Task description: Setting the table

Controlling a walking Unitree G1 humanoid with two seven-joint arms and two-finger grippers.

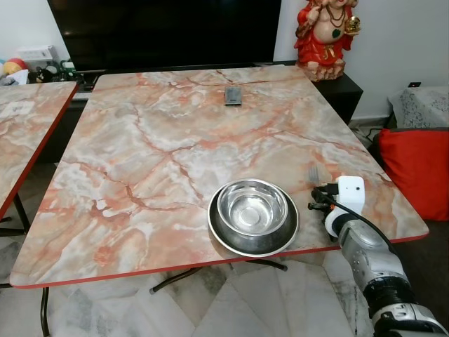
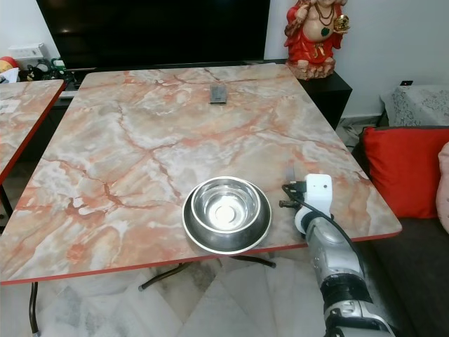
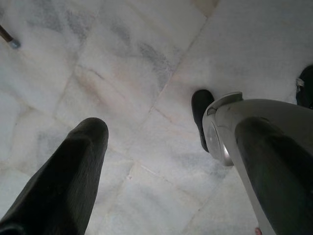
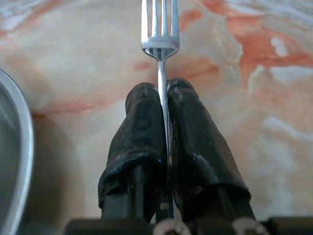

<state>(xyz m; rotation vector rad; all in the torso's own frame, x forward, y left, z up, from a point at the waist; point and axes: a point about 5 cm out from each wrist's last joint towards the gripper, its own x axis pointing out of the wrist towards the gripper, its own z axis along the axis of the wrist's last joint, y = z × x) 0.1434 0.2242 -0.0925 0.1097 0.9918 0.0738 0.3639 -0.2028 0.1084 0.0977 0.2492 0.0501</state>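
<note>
Pinched between the black fingers (image 4: 188, 142) of the right gripper (image 4: 164, 93): a slim silver metal fork (image 4: 160, 36), tines pointing ahead past the fingertips, over the marbled pink-and-cream table (image 1: 154, 140). Could twist or slide out, held by so thin a handle. Could also clip the rim just beside the fingers. Shiny round steel bowl (image 1: 252, 208), nested on a round steel plate (image 1: 228, 239), holding nothing. Left gripper (image 3: 166, 161) parted, idle above pale floor tiles (image 3: 146, 58).

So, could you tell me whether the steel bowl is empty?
Empty: the bowl shows only its bare shiny bottom, standing upright on the plate.
</note>
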